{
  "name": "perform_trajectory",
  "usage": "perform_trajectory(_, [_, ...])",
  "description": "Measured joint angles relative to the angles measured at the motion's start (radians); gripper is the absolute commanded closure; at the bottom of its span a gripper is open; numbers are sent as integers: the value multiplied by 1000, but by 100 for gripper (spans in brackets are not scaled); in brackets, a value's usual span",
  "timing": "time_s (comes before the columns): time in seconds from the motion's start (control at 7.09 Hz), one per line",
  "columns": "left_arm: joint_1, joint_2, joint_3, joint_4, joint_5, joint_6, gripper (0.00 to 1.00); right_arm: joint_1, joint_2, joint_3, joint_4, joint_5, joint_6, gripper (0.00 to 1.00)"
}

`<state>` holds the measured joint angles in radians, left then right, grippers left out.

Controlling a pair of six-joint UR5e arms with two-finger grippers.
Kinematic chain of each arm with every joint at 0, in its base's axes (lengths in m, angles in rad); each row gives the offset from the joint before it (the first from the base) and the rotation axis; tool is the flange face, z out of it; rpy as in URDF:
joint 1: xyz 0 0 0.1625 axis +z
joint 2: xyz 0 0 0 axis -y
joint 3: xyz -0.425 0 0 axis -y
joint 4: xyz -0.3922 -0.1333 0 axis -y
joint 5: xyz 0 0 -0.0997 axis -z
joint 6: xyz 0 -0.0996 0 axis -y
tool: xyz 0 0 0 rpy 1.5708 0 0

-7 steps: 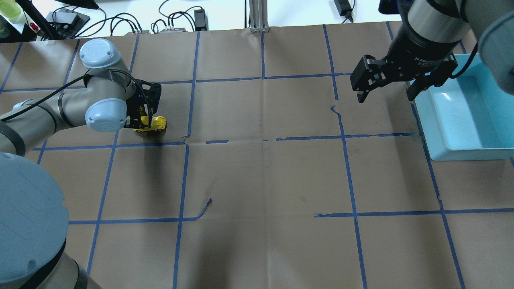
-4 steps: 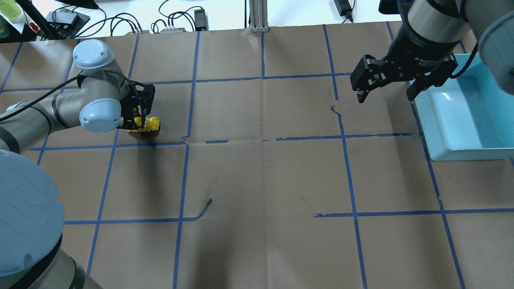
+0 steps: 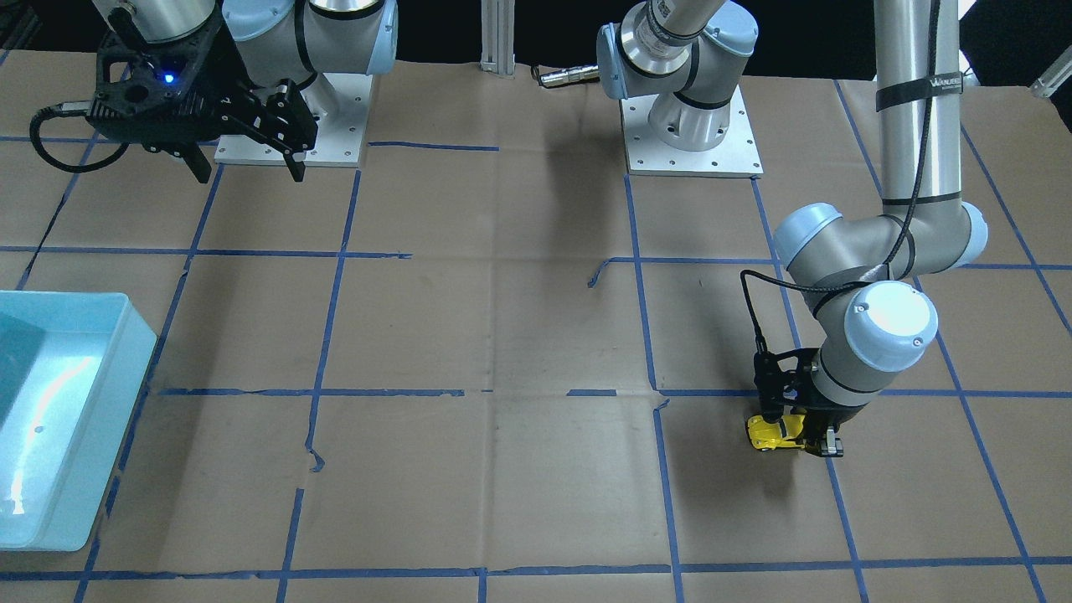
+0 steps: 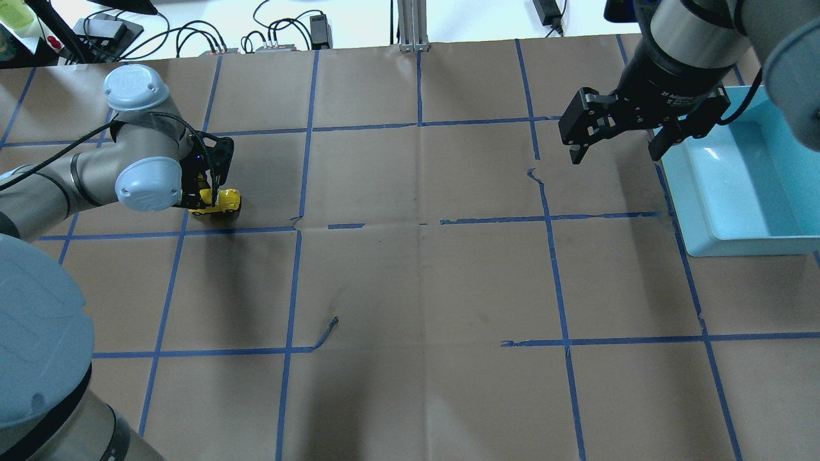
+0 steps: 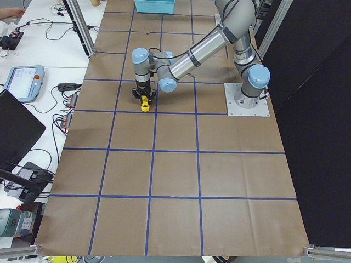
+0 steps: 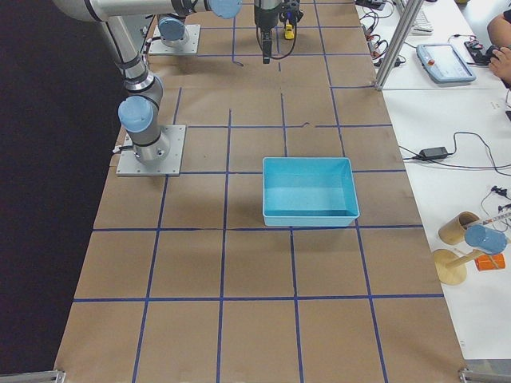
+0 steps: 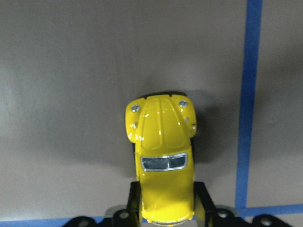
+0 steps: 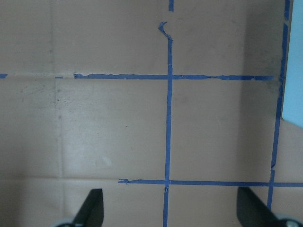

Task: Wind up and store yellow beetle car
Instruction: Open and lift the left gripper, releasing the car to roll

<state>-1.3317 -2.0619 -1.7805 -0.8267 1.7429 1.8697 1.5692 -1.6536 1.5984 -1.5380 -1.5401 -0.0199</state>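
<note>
The yellow beetle car [image 4: 221,201] is a tiny glossy toy that sits on the brown paper at the table's left. It also shows in the front view [image 3: 775,432], the left side view [image 5: 145,102] and the left wrist view [image 7: 163,156]. My left gripper [image 4: 204,200] is shut on the car's rear half, down at table level; its fingers [image 7: 201,201] press both sides of the body. My right gripper [image 4: 618,150] is open and empty, held above the table beside the light-blue bin [image 4: 749,186].
The light-blue bin [image 3: 59,435] stands on the table's right part [image 6: 310,191]. Blue tape lines form a grid on the paper, with loose torn ends near the middle [image 4: 327,333]. Cables and power boxes [image 4: 269,35] lie beyond the far edge.
My left gripper has dragged the car leftward along the table, away from the centre. The right arm has not moved.
</note>
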Motion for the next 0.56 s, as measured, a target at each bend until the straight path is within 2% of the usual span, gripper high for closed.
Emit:
perform_trajectory(0.14, [1, -1, 7, -3, -6, -4, 19, 0, 0, 0, 0, 0, 0, 0])
perform_trajectory(0.42, [2, 25, 37, -16, -16, -11, 16, 0, 0, 0, 1, 0, 0, 0])
perform_trajectory(0.56, [1, 43, 73, -60, -15, -13, 15, 0, 0, 0, 1, 0, 0, 0])
